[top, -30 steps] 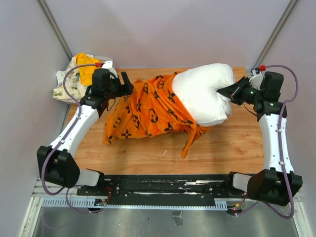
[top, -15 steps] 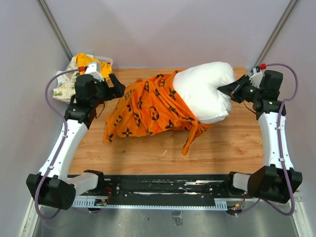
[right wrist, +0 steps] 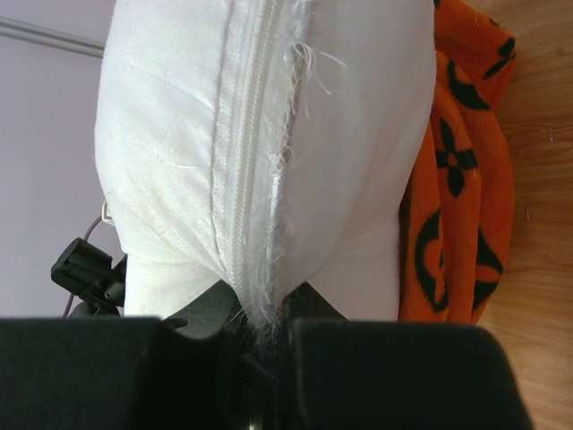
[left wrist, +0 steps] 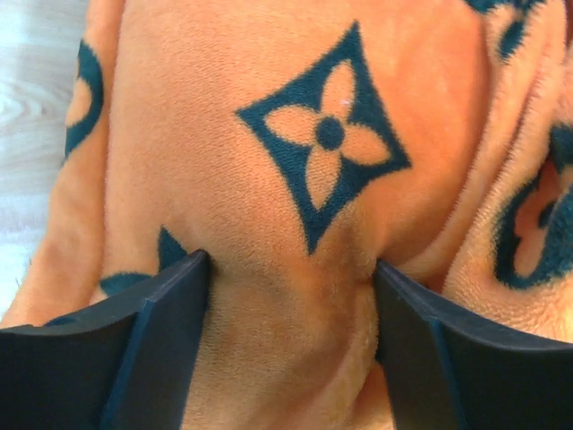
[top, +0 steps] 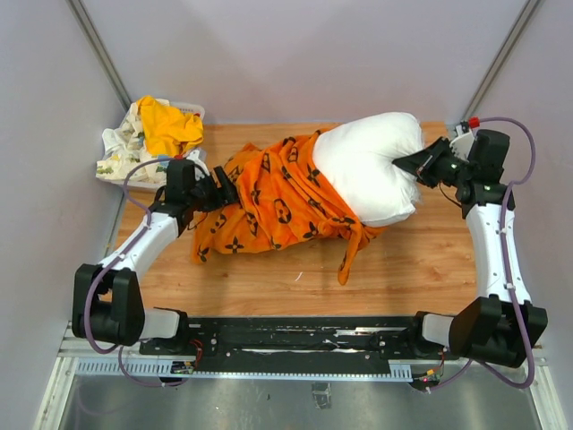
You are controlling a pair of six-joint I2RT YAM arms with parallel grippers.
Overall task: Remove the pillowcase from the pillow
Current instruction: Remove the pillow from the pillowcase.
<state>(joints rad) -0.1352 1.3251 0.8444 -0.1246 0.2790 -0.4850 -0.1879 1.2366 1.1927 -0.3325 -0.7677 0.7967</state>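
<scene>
The pillowcase [top: 269, 202] is bright orange with black flowers, stars and round letter marks all over. Just beyond the black fingers [left wrist: 152, 349] of the left gripper [left wrist: 286, 340] sits one orange four-petal flower in a black diamond shape. The pillow [top: 372, 170] is plain white, with a white zip line running up from the black right gripper [right wrist: 260, 345]. The table [top: 421, 260] is light brown wood.

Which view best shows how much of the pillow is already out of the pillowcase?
The top external view: the whole pillow shows, its right part bare, its left end still inside the pillowcase. The right wrist view shows only the pinched seam end with orange behind. The left wrist view shows only orange fabric, no pillow.
</scene>
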